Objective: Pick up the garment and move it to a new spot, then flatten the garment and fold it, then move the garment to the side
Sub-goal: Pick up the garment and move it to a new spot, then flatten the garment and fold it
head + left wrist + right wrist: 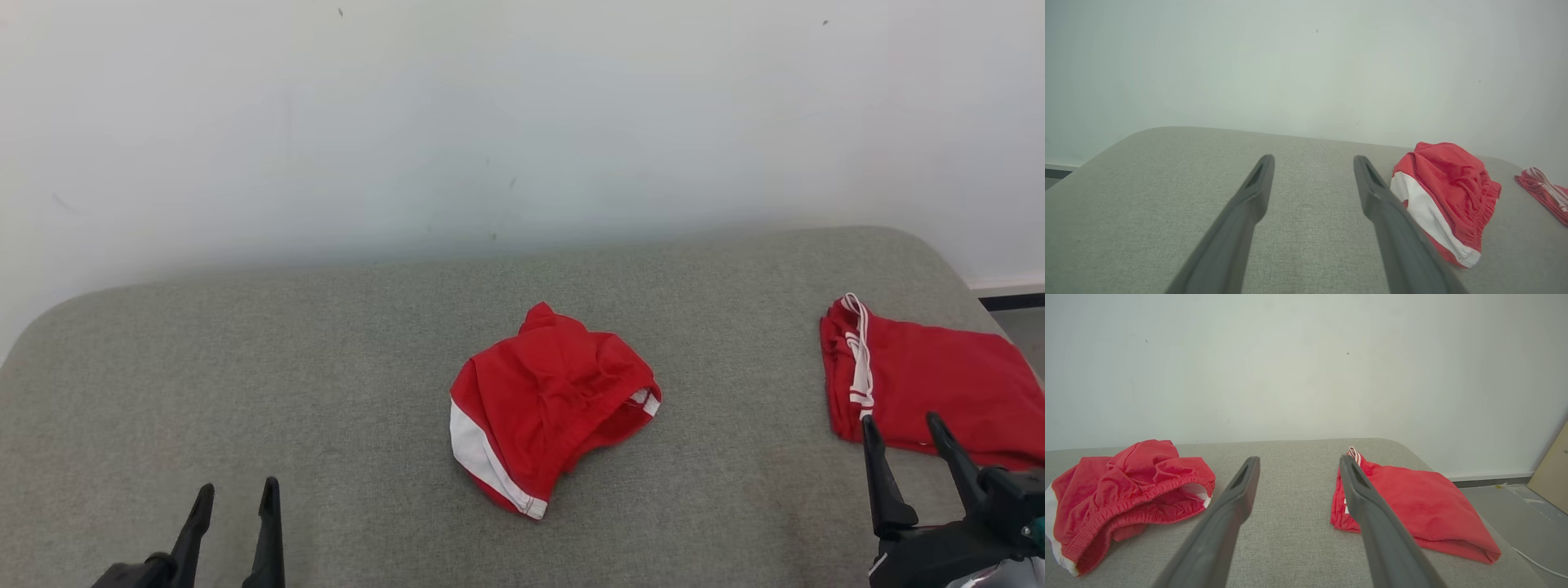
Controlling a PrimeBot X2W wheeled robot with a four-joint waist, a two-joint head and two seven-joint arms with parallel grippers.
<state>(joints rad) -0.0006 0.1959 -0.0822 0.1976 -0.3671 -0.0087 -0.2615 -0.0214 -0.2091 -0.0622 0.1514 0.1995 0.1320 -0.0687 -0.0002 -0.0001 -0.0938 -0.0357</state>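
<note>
Crumpled red fabric garment with a white stripe [547,404] is sitting in a heap around the middle of the grey fabric-covered worktop [245,367] in the head view, with nothing touching it. The left gripper [238,484] is hanging at the lower left, fingers spread and empty, well apart from the garment. The right gripper [900,418] is doing the same at the lower right, wide open and holding nothing. Its tips are poking up just in front of a folded red garment with white trim [939,384] lying near the right edge.

Left wrist view: the left gripper [1313,158] is pointing across bare worktop [1147,183], and the garment [1449,192] is sitting off to the right of its fingers.

Right wrist view: the right gripper [1299,458] is aiming between the two. The garment [1126,486] is lying to the left with its elastic opening facing the camera, and the folded red garment [1412,502] is to the right, partly behind one finger.

I'm reading this as the very first step, pickup not yet started. The next move is probably calling for a gripper swinging over the heap, dropping down and pinching a proper bunch of cloth, not just a loose top layer, or it's going to slip on the lift.
</note>
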